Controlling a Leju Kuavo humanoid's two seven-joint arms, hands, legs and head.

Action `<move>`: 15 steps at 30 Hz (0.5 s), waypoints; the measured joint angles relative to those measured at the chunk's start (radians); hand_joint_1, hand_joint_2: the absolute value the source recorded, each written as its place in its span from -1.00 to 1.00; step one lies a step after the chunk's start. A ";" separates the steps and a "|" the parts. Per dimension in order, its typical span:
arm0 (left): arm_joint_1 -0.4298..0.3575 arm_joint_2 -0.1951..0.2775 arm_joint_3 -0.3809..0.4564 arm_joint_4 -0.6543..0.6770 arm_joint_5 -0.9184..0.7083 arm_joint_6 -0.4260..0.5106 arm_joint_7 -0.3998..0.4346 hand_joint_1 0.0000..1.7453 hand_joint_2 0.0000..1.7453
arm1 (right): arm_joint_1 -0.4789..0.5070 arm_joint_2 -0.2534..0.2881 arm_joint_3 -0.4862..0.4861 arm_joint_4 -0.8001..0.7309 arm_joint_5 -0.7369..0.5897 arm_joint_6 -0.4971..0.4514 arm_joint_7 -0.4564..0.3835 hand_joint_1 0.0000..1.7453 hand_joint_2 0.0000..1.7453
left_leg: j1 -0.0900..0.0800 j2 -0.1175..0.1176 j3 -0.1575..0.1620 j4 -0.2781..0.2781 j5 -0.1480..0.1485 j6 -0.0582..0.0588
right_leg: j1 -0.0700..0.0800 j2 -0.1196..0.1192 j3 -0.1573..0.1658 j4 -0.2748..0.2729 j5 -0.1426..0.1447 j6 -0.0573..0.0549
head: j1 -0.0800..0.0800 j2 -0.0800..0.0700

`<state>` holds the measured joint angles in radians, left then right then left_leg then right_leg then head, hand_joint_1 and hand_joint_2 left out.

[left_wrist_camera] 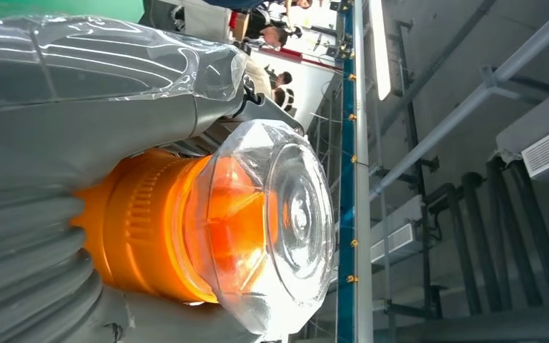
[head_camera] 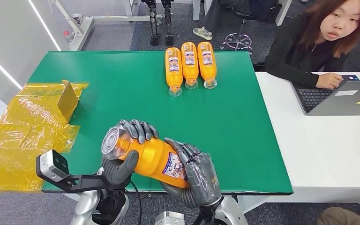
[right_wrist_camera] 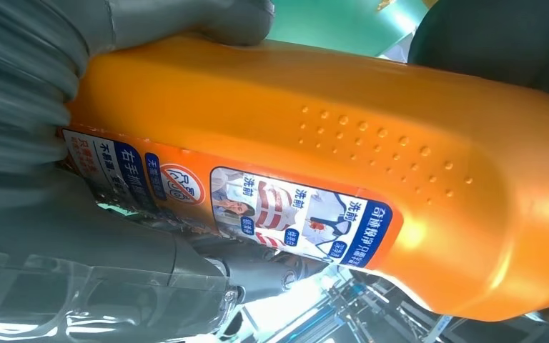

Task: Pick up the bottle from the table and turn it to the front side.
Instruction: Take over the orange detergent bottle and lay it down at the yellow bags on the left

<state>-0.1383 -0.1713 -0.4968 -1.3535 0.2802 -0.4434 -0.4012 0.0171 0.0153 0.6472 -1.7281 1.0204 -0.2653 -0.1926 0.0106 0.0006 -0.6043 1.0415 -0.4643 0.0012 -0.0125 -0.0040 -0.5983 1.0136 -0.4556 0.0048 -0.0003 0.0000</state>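
I have the bottle [head_camera: 152,159] lifted off the table [head_camera: 122,93], lying sideways between both hands at the near edge. It is bright orange plastic with a clear faceted cap [left_wrist_camera: 279,221] pointing to my left, and the ribbed orange neck sits just behind that cap. A blue and white label [right_wrist_camera: 286,214] with small pictures and Chinese text runs along one side; above it I see a patch of raised dots in the plastic. My left hand [head_camera: 124,150] grips the cap end, fingers curled over the top and thumb on the near side. My right hand [head_camera: 194,176] wraps the base end, fingers closed over the label side. Three more orange bottles [head_camera: 190,65] lie side by side at the far edge of the table, caps toward me. A person [head_camera: 318,42] sits at a laptop [head_camera: 342,96] on my right.
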 joint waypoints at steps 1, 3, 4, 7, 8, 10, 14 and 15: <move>-0.001 0.000 0.000 0.000 0.001 0.001 0.001 1.00 1.00 | 0.000 0.000 -0.001 -0.002 0.002 0.003 0.001 1.00 1.00 | 0.000 0.000 0.000 0.000 0.000 0.000 | 0.000 0.000 0.000 0.000 0.000 0.000 | 0.000 0.000; -0.003 0.000 0.000 0.000 0.002 0.002 0.001 1.00 1.00 | 0.000 0.000 -0.003 -0.005 0.005 0.007 0.001 1.00 1.00 | 0.000 0.000 0.000 0.000 0.000 0.000 | 0.000 0.000 0.000 0.000 0.000 0.000 | 0.000 0.000; -0.004 0.000 0.000 0.000 0.003 0.002 0.001 1.00 1.00 | 0.000 0.000 -0.004 -0.007 0.006 0.009 0.001 0.52 1.00 | 0.000 0.000 0.000 0.000 0.000 0.000 | 0.000 0.000 0.000 0.000 0.000 0.000 | 0.000 0.000; -0.007 0.000 -0.001 0.000 0.004 0.004 0.002 1.00 1.00 | 0.000 0.001 -0.006 -0.011 0.007 0.012 0.001 -0.98 1.00 | 0.000 0.000 0.000 0.000 0.000 0.000 | 0.000 0.000 0.000 0.000 0.000 0.000 | 0.000 0.000; -0.008 0.000 -0.001 0.000 0.005 0.005 0.002 1.00 1.00 | 0.001 0.001 -0.006 -0.013 0.008 0.012 0.001 -1.00 1.00 | 0.000 0.000 0.000 0.000 0.000 0.000 | 0.000 0.000 0.000 0.000 0.000 0.000 | 0.000 0.000; -0.010 0.001 -0.001 0.000 0.007 0.006 0.001 0.99 1.00 | 0.001 0.003 -0.007 -0.018 0.010 0.012 0.001 -1.00 1.00 | 0.000 0.000 0.000 0.000 0.000 0.000 | 0.000 0.000 0.000 0.000 0.000 0.000 | 0.000 0.000; -0.011 0.002 -0.001 0.000 0.009 0.008 0.001 0.97 1.00 | 0.001 0.003 -0.008 -0.022 0.007 0.011 -0.005 -1.00 1.00 | 0.000 0.000 0.000 0.000 0.000 0.000 | 0.000 0.000 0.000 0.000 0.000 0.000 | 0.000 0.000; -0.011 0.002 -0.001 0.000 0.010 0.010 0.001 0.97 1.00 | 0.002 0.003 -0.008 -0.023 0.007 0.010 -0.007 -1.00 1.00 | 0.000 0.000 0.000 0.000 0.000 0.000 | 0.000 0.000 0.000 0.000 0.000 0.000 | 0.000 0.000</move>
<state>-0.1492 -0.1688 -0.4974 -1.3535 0.2898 -0.4338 -0.3998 0.0187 0.0187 0.6389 -1.7509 1.0277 -0.2556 -0.1999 0.0106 0.0007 -0.6042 1.0415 -0.4643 0.0012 -0.0125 -0.0039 -0.5984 1.0136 -0.4556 0.0048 -0.0002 0.0000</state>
